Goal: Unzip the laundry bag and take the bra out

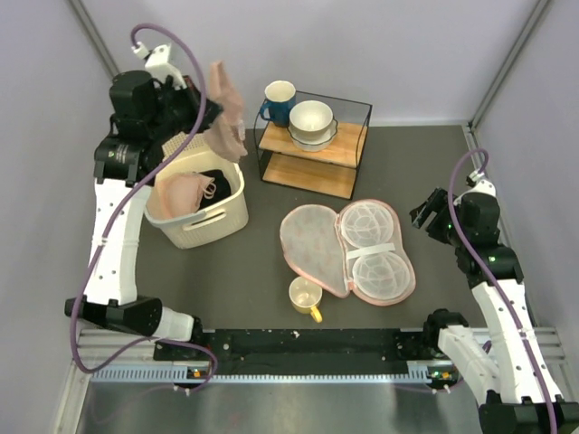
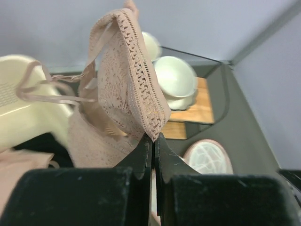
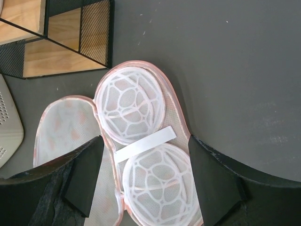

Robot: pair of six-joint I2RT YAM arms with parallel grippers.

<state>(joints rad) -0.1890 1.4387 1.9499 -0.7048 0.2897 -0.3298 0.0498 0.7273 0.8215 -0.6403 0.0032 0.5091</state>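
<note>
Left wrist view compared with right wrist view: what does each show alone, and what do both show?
Only the left wrist view: the bra pinched in the shut left hand, a white bowl. Only the right wrist view: the open right hand and the white strap across the mesh domes. Both: the opened laundry bag, the wooden shelf and the cream basket.

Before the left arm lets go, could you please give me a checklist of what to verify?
1. Laundry bag unzipped and lying open: ok.
2. Its mesh domes empty: ok.
3. Bra pinched in the left gripper: ok.
4. Bra hanging above the basket: ok.
5. Bra free of the black garment in the basket: ok.
6. Right gripper open, holding nothing: ok.
</note>
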